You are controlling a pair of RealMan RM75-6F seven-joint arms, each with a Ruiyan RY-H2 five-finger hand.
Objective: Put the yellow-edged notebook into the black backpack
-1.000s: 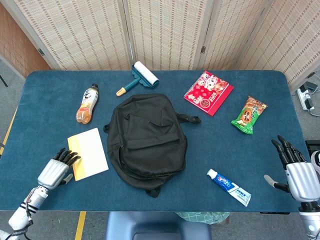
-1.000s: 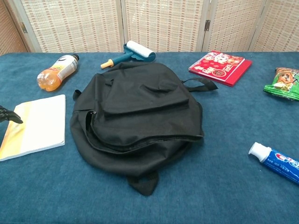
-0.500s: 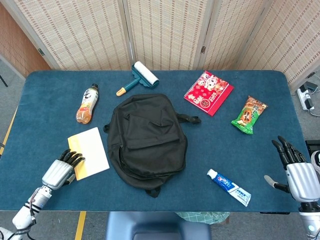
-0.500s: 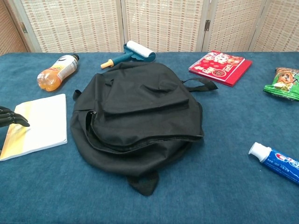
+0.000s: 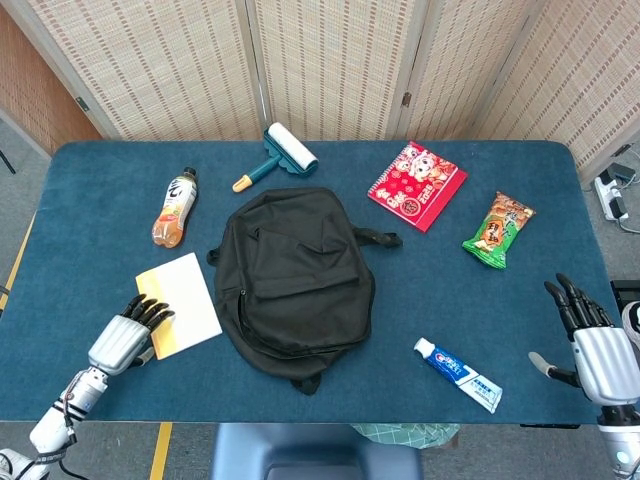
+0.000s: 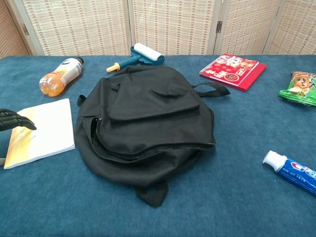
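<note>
Left hand (image 5: 128,335), fingers extended, rests its fingertips on the left side of the yellow-edged notebook (image 5: 185,303), gripping nothing. The notebook lies flat on the tabletop (image 5: 90,220), just left of the black backpack (image 5: 295,275). Likely thin, light and flexible; best pinched along an exposed edge. Right hand (image 5: 590,340) hovers open, empty, far right.

You have before you a table (image 5: 90,200) covered in matt blue cloth of felt-like nap. At its middle, the black backpack (image 5: 295,275): matt woven fabric, softly creased. Towards the left edge, the yellow-edged notebook (image 5: 185,305): matt paper cover. Your left hand (image 5: 125,338): silvery metal-look back, black fingers. Near the front edge, a toothpaste tube (image 5: 458,374): glossy plastic. By the right edge, a snack packet (image 5: 498,230): shiny film.
</note>
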